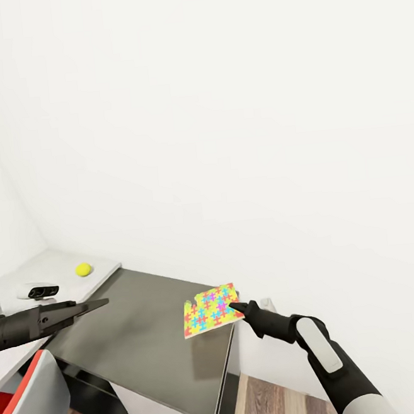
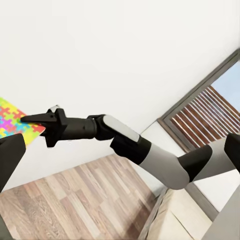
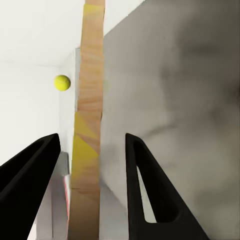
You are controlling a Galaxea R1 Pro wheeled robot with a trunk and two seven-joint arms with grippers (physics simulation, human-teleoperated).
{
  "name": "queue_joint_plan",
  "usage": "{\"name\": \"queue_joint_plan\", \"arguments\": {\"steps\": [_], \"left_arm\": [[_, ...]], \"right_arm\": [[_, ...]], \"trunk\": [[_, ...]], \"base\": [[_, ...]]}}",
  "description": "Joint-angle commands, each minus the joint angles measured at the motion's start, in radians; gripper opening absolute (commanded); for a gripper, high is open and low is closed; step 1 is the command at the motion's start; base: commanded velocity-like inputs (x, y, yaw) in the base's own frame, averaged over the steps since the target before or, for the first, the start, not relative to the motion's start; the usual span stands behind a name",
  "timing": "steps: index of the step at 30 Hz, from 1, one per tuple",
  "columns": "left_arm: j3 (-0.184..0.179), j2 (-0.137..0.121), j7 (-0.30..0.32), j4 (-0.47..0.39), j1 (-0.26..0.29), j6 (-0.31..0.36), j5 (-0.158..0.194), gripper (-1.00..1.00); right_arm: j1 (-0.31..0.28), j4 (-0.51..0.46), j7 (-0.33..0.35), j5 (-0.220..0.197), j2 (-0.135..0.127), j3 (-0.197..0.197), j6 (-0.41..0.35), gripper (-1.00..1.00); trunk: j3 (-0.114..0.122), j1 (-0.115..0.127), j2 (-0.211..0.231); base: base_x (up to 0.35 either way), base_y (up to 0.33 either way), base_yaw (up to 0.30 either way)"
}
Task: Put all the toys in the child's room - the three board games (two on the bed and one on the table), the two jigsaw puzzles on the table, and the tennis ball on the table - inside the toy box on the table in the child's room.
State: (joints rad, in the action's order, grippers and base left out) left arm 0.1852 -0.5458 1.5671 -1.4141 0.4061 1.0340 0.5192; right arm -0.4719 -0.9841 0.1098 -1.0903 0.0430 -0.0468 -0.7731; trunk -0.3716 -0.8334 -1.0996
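At the far left of my head view a grey bin (image 1: 29,401) with a red rim is cut off by the picture's edge, so I cannot tell what lies in it. Just above it my left gripper (image 1: 93,304) reaches rightward over the dark cabinet top (image 1: 144,339); its fingers look drawn to one point, yet I cannot tell for sure how those jaws stand. Behind it, on the pale table (image 1: 61,265), sit one small white and black device (image 1: 38,290), too small to make out, and one tennis ball (image 1: 83,269), well apart from both my arms.

Further right I count one jigsaw puzzle (image 1: 210,310), held tilted above the cabinet's right end. My right gripper (image 1: 237,306) touches its right edge. From the right wrist the puzzle shows edge-on as a thin strip between my two fingers (image 3: 145,190), which stand a little off its faces, so I cannot tell whether they pinch it. Wood-plank floor (image 1: 276,403) shows below my right arm.
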Motion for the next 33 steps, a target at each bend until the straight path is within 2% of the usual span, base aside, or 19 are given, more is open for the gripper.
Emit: {"name": "queue_joint_plan", "arguments": {"steps": [1,16,23,33], "left_arm": [[0.000,0.000,0.004,0.000,0.000,0.011,0.000,1.00],[0.000,0.000,0.004,0.000,0.000,0.011,0.001,1.00],[-0.001,0.000,0.004,0.000,0.000,0.011,0.001,1.00],[-0.001,0.000,0.004,-0.002,0.000,0.011,0.000,1.00]], "right_arm": [[0.001,-0.008,0.005,0.009,0.000,0.000,-0.003,-1.00],[0.010,-0.051,0.010,0.009,0.001,0.002,-0.003,-1.00],[0.016,-0.083,0.137,0.020,-0.003,0.003,-0.001,-1.00],[0.016,-0.078,0.155,0.021,-0.005,0.009,-0.001,-1.00]], "trunk": [[0.003,0.004,0.007],[0.070,0.061,0.112],[0.103,0.088,0.161],[0.150,0.127,0.231]], "base": [[-0.002,0.000,-0.090],[0.000,0.000,-0.130],[0.000,0.000,-0.083],[0.000,0.000,-0.005]]}}
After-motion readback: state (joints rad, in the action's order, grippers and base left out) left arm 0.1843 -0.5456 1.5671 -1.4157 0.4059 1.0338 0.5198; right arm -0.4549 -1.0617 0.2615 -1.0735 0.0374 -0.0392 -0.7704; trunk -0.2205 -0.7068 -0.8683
